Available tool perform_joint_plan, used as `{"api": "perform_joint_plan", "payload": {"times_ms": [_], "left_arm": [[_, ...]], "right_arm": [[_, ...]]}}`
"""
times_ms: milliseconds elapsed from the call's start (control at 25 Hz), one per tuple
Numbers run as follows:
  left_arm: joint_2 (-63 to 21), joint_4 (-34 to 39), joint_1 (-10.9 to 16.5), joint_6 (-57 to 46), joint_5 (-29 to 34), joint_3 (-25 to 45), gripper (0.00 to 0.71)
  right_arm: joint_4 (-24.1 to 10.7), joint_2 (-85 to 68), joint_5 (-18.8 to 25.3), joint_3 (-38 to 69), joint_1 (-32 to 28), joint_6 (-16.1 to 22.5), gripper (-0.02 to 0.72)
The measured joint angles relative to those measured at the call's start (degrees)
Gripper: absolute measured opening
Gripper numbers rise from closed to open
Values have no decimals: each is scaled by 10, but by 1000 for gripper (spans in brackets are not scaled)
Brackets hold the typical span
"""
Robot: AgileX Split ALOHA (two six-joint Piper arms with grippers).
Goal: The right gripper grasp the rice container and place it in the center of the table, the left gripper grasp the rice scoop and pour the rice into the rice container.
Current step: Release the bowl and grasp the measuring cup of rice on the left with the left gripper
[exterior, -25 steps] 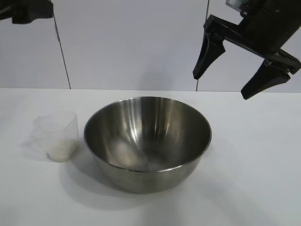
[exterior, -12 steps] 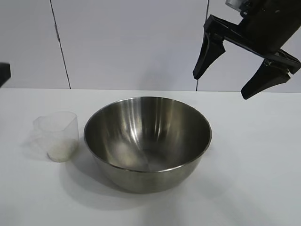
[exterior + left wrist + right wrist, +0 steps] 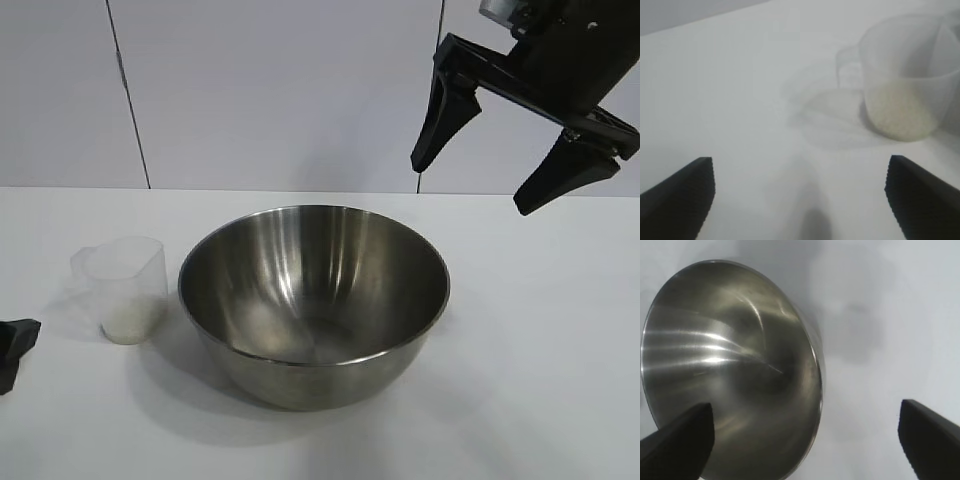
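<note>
Although most of the left arm lies outside the exterior view, the tip of the black two-fingered left claw (image 3: 12, 345) shows at that view's lower left edge, low over the plain white counter (image 3: 540, 330) and just beside the small translucent plastic rice scoop (image 3: 122, 288), apart from it; half a second ago only a dark sliver showed higher on that edge, so the claw has come down. In the left wrist view its two ribbed fingertips (image 3: 682, 192) stand wide apart with bare counter between them, holding nothing, and the scoop (image 3: 905, 75) sits ahead of them, its right side reaching the edge of the frame. The scoop stands upright, thin-walled with a loop handle, and a shallow layer of small white rice grains (image 3: 897, 110) covers its bottom. The large round stainless-steel rice container (image 3: 314, 300) rests near the middle of the counter, just beside the scoop; whether the two touch cannot be told. Its polished inner wall carries streaked reflections, and nothing can be made out in it. The black right claw (image 3: 520, 150) hangs above and behind the container's right side, long pointed fingers spread wide and empty, its arm cut off by the top edge; its position matches the earlier frames. In the right wrist view the container (image 3: 730, 370) is cropped at the lower edge.
</note>
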Motion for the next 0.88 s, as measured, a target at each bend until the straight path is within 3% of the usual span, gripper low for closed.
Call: {"api": "perform_joint_plan", "payload": {"times_ms": [480, 880], "left_arm": [[63, -13, 0, 0, -9, -80, 659], [129, -14, 0, -2, -12, -107, 658]], "right_arm": [[0, 0, 0, 0, 0, 0, 694], [0, 0, 3, 0, 0, 0, 694]]}}
